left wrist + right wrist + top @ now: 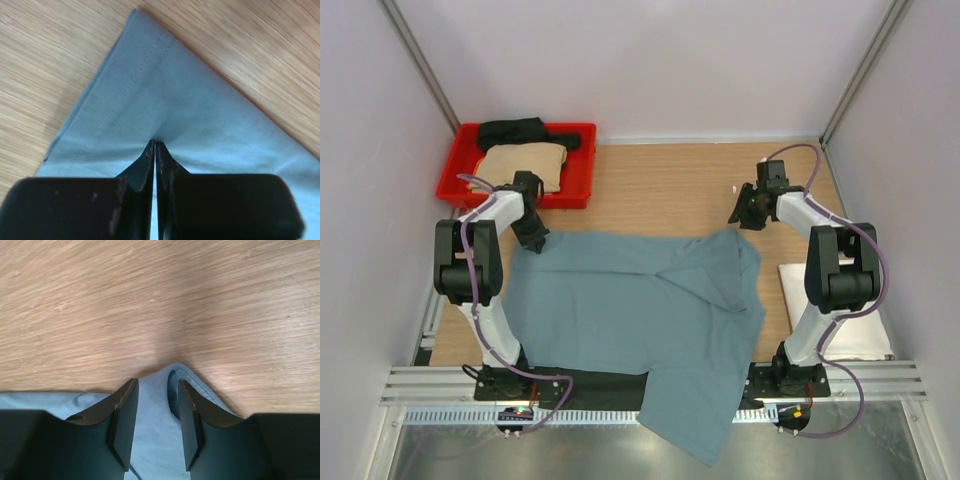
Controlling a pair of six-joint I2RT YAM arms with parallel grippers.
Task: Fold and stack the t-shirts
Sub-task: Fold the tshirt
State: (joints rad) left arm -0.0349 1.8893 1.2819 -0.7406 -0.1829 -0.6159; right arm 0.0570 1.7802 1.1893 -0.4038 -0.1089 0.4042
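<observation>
A teal-blue t-shirt (630, 300) lies spread over the middle of the wooden table, and its near part hangs over the front edge. My left gripper (532, 238) is at its far left corner. In the left wrist view the gripper (155, 144) is shut on the teal cloth (165, 90), which puckers at the tips. My right gripper (748, 208) is by the shirt's far right corner. In the right wrist view it (156, 387) is open, with a fold of the teal cloth (152, 420) showing between the fingers. A white t-shirt (845, 325) lies folded at the right, partly behind the right arm.
A red plastic tray (578, 188) stands at the back left, just behind my left gripper. It holds a tan shirt (525, 165) and a black shirt (520, 130). The teal-blue t-shirt's far edge lies between the two grippers. Walls close in the table's sides and back.
</observation>
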